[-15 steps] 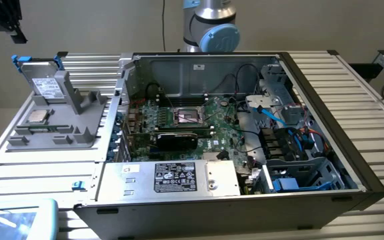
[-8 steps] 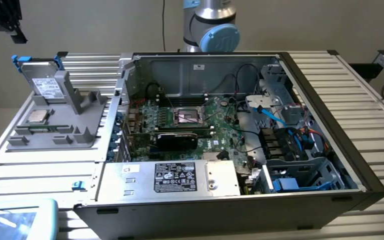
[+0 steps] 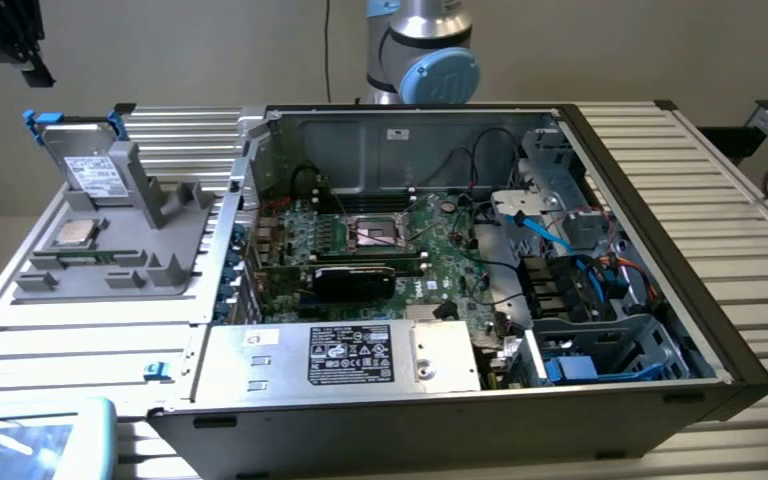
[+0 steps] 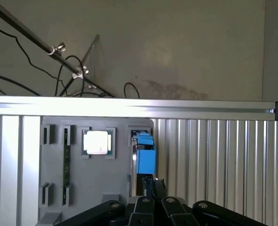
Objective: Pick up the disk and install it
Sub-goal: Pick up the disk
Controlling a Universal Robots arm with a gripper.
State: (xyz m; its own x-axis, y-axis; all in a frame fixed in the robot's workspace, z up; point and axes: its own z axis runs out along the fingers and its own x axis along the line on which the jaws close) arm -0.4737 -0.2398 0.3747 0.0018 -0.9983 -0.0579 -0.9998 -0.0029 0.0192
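Observation:
The disk (image 3: pixel 91 172) stands upright in a grey holder (image 3: pixel 157 260) on the exterior view's left. It is a silver drive with a white label, and blue bracket tips show at its top corners. My black gripper (image 3: pixel 37 75) hangs well above it, apart from it. In the wrist view the disk (image 4: pixel 145 160) appears edge-on as a blue block in the holder's (image 4: pixel 96 188) slot. My gripper (image 4: pixel 153 182) is shut, its fingers pressed together with nothing between them.
A small square silver chip (image 3: pixel 75 232) (image 4: pixel 97 142) lies in the holder beside the disk. The open computer case (image 3: pixel 624 180) sits in the middle, with a silver power box (image 3: pixel 344 355), cables and a blue-trimmed bay (image 3: pixel 611 350). The slatted metal table (image 3: pixel 37 340) surrounds them.

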